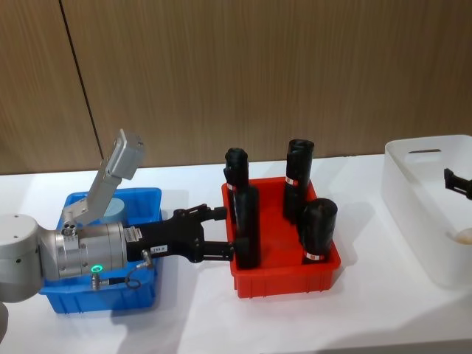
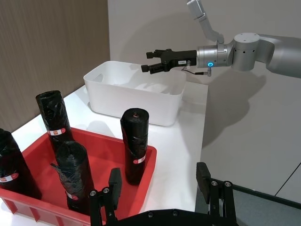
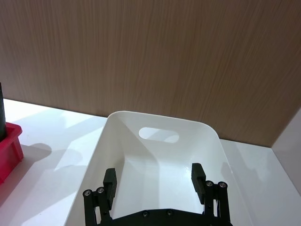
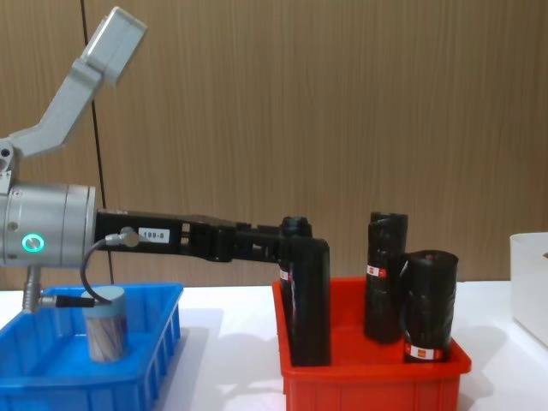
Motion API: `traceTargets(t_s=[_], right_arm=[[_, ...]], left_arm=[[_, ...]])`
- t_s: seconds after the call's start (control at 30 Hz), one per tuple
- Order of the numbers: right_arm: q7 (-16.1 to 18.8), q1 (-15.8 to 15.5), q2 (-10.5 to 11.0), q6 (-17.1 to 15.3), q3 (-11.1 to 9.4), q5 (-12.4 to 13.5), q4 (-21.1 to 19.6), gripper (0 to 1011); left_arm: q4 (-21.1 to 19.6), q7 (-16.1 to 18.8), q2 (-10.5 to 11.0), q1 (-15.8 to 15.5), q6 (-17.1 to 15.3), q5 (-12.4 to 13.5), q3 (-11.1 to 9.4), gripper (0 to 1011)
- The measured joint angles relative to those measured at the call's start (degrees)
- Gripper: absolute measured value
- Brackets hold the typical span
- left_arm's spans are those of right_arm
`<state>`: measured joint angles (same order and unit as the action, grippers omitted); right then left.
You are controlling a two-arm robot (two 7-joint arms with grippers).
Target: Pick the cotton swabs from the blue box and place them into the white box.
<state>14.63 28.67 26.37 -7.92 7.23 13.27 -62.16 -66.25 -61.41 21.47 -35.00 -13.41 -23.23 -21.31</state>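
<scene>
One tub of cotton swabs (image 4: 105, 324) with a grey-blue lid stands in the blue box (image 4: 161, 347). In the head view the cotton swabs (image 1: 115, 210) peek out behind my left arm, inside the blue box (image 1: 96, 299). My left gripper (image 1: 220, 231) reaches sideways from over the blue box to the red bin's edge. It is open and empty, as the left wrist view (image 2: 159, 183) shows. My right gripper (image 3: 153, 179) hovers open and empty above the white box (image 3: 160, 160), also seen at the head view's right edge (image 1: 457, 183). A pale round thing (image 1: 464, 236) lies in the white box (image 1: 420, 214).
A red bin (image 1: 287, 276) with several tall black wrapped rolls (image 1: 318, 228) stands between the blue and white boxes, right at the left gripper's fingertips (image 4: 265, 244). A wooden wall runs behind the white table (image 1: 369, 324).
</scene>
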Motion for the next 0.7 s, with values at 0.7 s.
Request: traceTargets(t_s=[0.7], right_arm=[[-2.96, -8.11, -1.94, 1.67, 1.58, 0.87, -10.76, 1002]], left_arm=[[-4.89, 10.95, 0.05, 3.92, 2.25, 2.09, -0.87, 1000]])
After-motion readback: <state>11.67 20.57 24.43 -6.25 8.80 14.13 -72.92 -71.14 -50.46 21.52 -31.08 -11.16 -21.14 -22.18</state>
